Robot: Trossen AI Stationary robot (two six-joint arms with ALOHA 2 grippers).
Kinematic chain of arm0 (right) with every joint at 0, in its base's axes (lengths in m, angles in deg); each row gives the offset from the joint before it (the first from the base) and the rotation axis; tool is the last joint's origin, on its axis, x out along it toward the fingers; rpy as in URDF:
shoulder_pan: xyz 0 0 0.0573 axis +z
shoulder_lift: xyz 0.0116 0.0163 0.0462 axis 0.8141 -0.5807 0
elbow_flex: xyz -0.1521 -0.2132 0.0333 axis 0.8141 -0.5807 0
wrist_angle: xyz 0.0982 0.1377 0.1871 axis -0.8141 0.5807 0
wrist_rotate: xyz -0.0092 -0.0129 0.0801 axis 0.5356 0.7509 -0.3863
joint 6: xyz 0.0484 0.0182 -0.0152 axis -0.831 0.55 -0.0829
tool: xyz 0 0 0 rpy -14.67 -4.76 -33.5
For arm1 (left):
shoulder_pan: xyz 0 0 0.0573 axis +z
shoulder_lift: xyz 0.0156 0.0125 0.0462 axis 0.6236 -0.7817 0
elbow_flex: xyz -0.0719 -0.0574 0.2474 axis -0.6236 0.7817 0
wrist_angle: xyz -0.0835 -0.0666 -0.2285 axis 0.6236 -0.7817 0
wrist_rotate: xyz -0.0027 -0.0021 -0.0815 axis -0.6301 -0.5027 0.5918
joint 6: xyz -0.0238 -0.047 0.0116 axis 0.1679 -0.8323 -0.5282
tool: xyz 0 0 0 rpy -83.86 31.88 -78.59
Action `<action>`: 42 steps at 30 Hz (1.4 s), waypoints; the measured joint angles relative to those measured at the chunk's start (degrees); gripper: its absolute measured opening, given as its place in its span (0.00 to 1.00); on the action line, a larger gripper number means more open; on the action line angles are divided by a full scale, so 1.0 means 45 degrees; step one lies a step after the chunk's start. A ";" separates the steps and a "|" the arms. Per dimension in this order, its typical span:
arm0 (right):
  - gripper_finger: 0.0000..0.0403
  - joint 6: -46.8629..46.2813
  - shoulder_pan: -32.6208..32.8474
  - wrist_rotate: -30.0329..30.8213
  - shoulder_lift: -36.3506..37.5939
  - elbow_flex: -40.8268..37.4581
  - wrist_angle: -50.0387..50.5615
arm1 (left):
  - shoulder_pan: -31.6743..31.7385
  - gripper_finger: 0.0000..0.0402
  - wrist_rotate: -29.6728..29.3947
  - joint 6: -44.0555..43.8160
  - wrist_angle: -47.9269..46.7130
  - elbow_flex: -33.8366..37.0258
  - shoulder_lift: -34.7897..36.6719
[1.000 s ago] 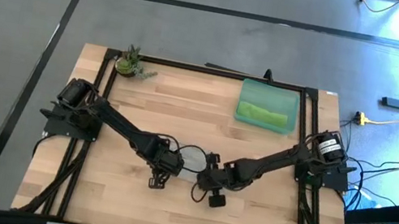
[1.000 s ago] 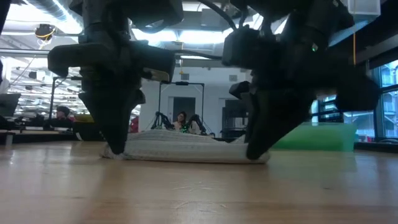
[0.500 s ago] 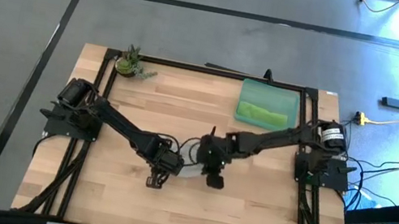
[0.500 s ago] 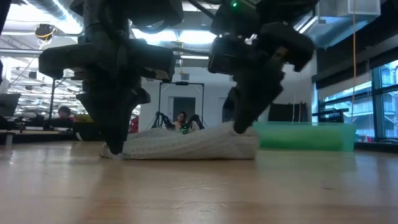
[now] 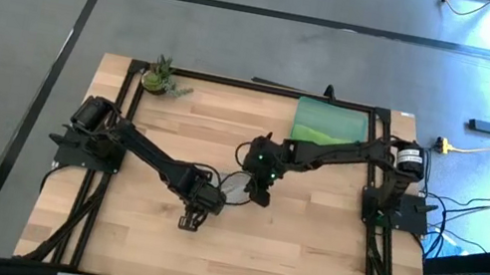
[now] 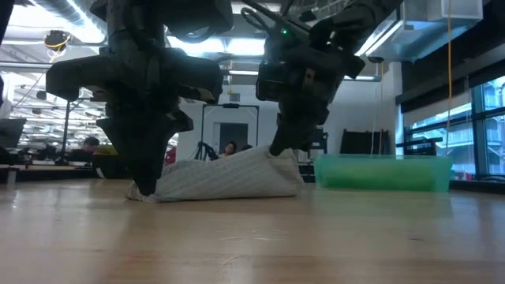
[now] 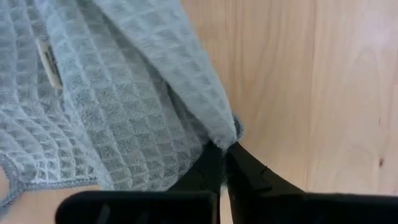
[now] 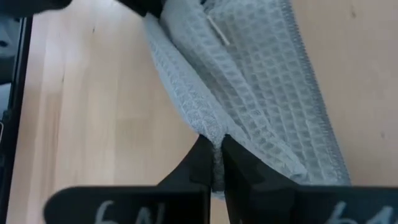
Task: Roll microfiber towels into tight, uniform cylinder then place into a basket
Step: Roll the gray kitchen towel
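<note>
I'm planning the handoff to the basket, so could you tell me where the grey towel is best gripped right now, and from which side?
Probably at its two ends, from above, where it is pinched now. The grey towel lies as a long, soft bundle on the table; the left gripper pins one end low, the right gripper holds the other end raised. A grip in the middle alone would likely let both ends sag and unroll.

Two robot arms meet over a grey towel [image 5: 234,185] at the centre of a wooden table [image 5: 304,259].

The left gripper [image 5: 200,205] sits at the towel's near-left edge and the right gripper [image 5: 256,190] at its right edge. A teal basket [image 5: 332,119] holding a lime green towel [image 5: 324,136] lies at the far right, partly under the right arm; a small potted plant [image 5: 158,77] occupies the far left corner.
</note>
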 joint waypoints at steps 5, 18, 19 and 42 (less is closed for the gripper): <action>0.04 0.0013 -0.0541 -0.0083 0.0000 0.0005 -0.0118 | 0.0011 0.01 -0.0002 0.0149 0.0001 0.0000 0.0000; 0.04 0.0954 -0.1302 0.1012 -0.0089 0.0019 -0.0456 | 0.0352 0.01 -0.0120 0.0443 0.0033 0.0000 -0.0005; 0.04 0.1011 -0.1366 0.1117 -0.0127 0.0019 -0.0531 | 0.0359 0.01 -0.0121 0.0545 0.0034 0.0000 -0.0005; 0.04 0.1068 -0.2183 0.0923 -0.1724 0.0058 -0.2073 | 0.0463 0.01 -0.0006 0.0603 0.0187 0.0027 0.0171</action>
